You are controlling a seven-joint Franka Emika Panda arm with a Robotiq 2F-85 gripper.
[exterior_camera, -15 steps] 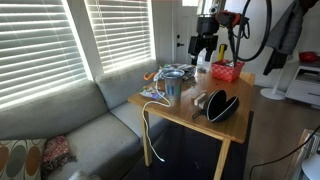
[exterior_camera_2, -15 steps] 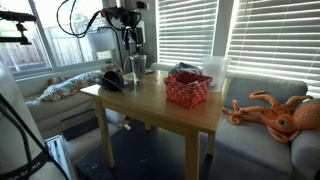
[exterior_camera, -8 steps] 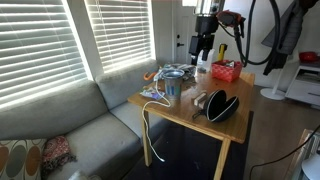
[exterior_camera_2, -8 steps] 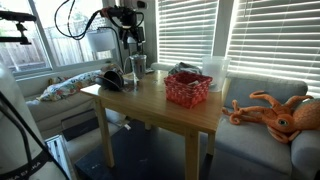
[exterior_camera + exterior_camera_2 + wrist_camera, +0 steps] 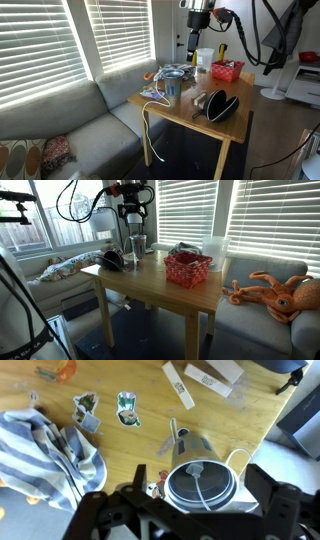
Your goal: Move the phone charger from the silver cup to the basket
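The silver cup [image 5: 172,88] stands near the table's sofa-side edge; it also shows in an exterior view [image 5: 138,246]. In the wrist view I look straight down into the cup [image 5: 203,485]. The phone charger's plug end [image 5: 197,470] lies inside it, and the white cable [image 5: 240,458] loops out over the rim. The cable [image 5: 148,128] hangs off the table toward the floor. The red basket [image 5: 226,71] [image 5: 187,269] stands at the table's other end. My gripper [image 5: 195,42] [image 5: 133,215] [image 5: 185,508] hovers open and empty high above the cup, its fingers [image 5: 98,512] wide apart on either side.
A black pouch [image 5: 222,106] [image 5: 112,260] lies by the cup. A pale plastic cup [image 5: 203,60] stands near the basket. A striped cloth [image 5: 45,445], small stickers [image 5: 125,407] and three pale blocks [image 5: 212,374] lie on the wooden table [image 5: 250,415]. An orange octopus toy [image 5: 280,293] lies on the sofa.
My gripper has risen and shifted a little toward the silver cup. The cup, cable and basket have not moved.
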